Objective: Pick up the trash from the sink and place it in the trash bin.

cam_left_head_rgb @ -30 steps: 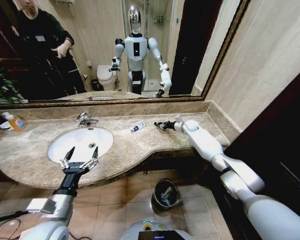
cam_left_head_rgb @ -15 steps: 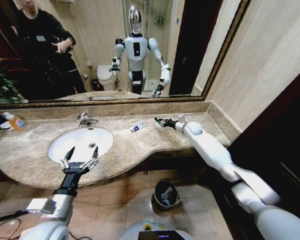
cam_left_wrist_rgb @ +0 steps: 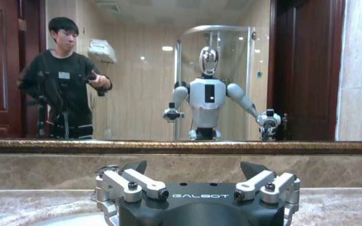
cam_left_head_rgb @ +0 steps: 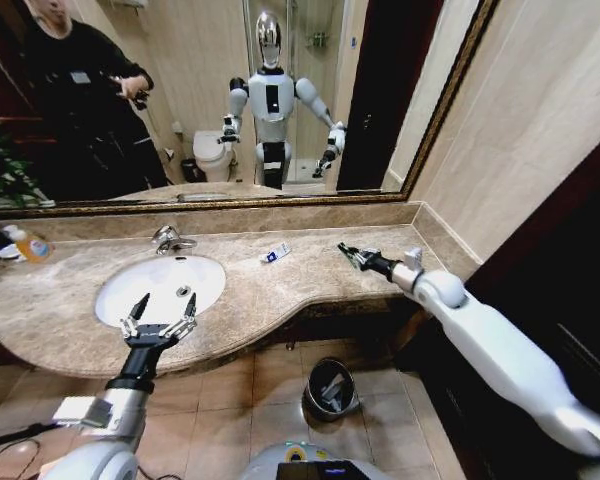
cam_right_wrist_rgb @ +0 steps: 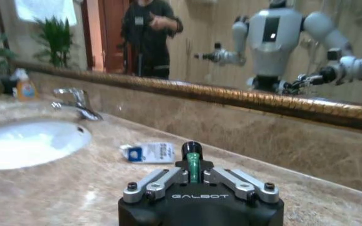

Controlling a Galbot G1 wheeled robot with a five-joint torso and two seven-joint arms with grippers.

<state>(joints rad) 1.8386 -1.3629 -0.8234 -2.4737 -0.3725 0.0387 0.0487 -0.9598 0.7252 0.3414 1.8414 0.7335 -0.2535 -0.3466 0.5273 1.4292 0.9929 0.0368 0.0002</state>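
My right gripper (cam_left_head_rgb: 347, 252) hovers above the right part of the marble counter, shut on a small dark-green piece of trash (cam_right_wrist_rgb: 193, 163) that stands up between its fingers (cam_right_wrist_rgb: 162, 181). A white packet with blue marks (cam_left_head_rgb: 275, 253) (cam_right_wrist_rgb: 149, 152) lies on the counter between the sink and that gripper. The white oval sink (cam_left_head_rgb: 145, 285) (cam_right_wrist_rgb: 24, 143) sits at the left. At the counter's front edge before the sink, my left gripper (cam_left_head_rgb: 160, 318) (cam_left_wrist_rgb: 197, 181) is open and holds nothing. The black trash bin (cam_left_head_rgb: 352, 396) stands on the floor below the counter.
A chrome faucet (cam_left_head_rgb: 168, 238) rises behind the sink. An orange bottle (cam_left_head_rgb: 30, 243) stands at the far left by a plant. A mirror runs along the back wall and a tiled wall closes the right side. A person shows in the mirror.
My right arm has swung to the right and drawn back from the white packet, keeping the green piece in its grip. The left arm has stayed put.
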